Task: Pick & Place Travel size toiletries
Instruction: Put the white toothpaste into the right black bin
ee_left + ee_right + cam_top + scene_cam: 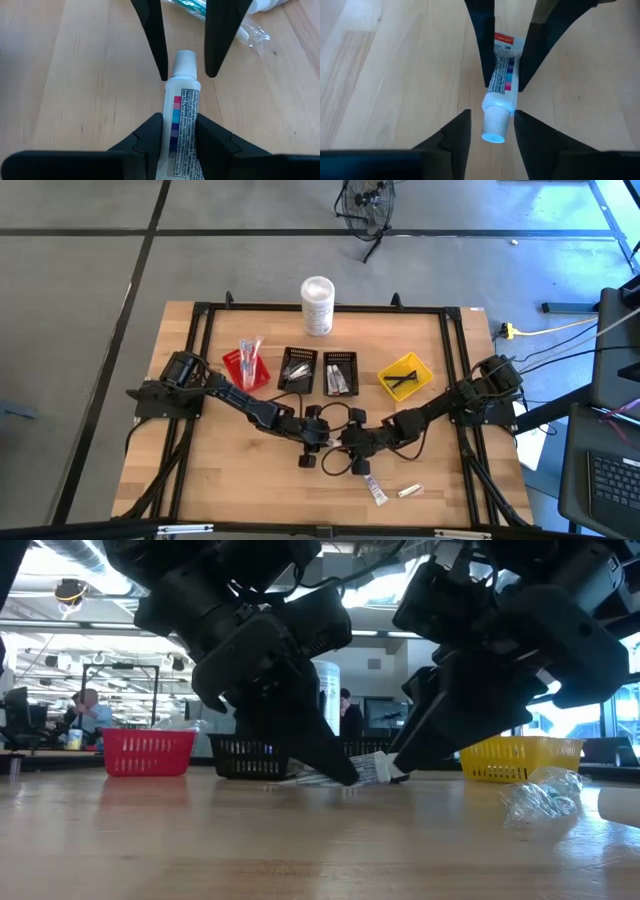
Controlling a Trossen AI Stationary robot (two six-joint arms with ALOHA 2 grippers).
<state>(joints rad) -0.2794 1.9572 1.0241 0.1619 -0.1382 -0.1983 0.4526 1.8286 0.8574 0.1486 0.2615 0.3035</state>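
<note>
A small white toothpaste tube (182, 107) with coloured squares is one of the travel size toiletries. My left gripper (179, 122) is shut on it at the table's middle (333, 438). My right gripper (492, 117) faces it from the right and is open. Its fingers stand on either side of the tube's white cap (496, 125) without touching it. Another small tube (375, 490) and a sachet (409, 491) lie flat on the table near the front edge. My left gripper pinches the tube's printed body (172, 125) between its two fingers, behind the shoulder. The fingers come slanting down from the table's left and lie along the tube. The cap end (184, 62) sticks out beyond them toward my right gripper. Whether the tube is clear of the table I cannot tell.
At the back stand a red bin (246, 368) with toothbrushes, two black bins (299, 368) (341, 373), a yellow bin (406, 375) and a tall white canister (317, 304). A crumpled clear wrapper (540, 795) lies to the right of the grippers.
</note>
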